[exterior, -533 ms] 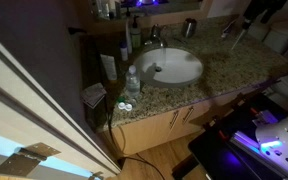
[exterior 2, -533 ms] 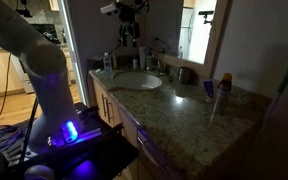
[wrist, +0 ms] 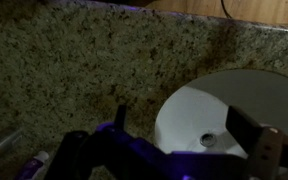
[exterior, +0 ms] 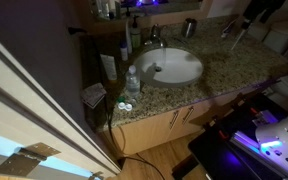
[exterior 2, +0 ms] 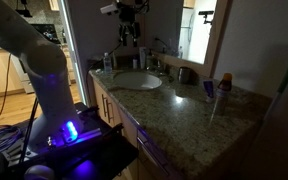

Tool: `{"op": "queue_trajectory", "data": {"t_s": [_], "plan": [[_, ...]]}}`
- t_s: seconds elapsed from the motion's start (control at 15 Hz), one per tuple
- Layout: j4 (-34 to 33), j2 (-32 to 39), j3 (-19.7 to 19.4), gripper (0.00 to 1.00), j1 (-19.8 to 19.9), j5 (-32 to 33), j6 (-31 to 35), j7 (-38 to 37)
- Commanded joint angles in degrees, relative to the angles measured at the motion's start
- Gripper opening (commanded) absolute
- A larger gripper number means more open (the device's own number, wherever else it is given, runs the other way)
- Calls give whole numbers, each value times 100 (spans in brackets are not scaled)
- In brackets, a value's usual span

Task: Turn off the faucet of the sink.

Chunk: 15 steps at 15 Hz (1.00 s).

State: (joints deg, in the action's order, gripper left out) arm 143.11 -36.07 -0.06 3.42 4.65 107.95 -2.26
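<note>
White oval glossy sink basin (exterior: 184, 68) upper middle, small chrome faucet (exterior: 155, 42) just above it. Robotiq gripper (wrist: 174, 135) lower frame, fingers spread wide, empty. Clear plastic bottle (exterior: 132, 82) label unreadable.

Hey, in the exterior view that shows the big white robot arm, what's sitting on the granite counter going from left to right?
In an exterior view: clear bottle → sink → dark cup → small blue object → orange-topped container.
</note>
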Motion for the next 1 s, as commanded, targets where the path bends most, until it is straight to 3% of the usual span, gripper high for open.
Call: {"op": "queue_trajectory", "data": {"t_s": [0.0, 0.2, 0.47, 0.6, 0.93], "plan": [[120, -72, -219, 100, -196, -139, 473, 488], [143, -73, -326, 100, -289, -369, 727, 619], [-11, 3, -183, 100, -191, -192, 493, 411], [-287, 100, -217, 100, -229, -188, -604, 580], [-589, 195, -447, 100, -464, -546, -1946, 1333]]}}
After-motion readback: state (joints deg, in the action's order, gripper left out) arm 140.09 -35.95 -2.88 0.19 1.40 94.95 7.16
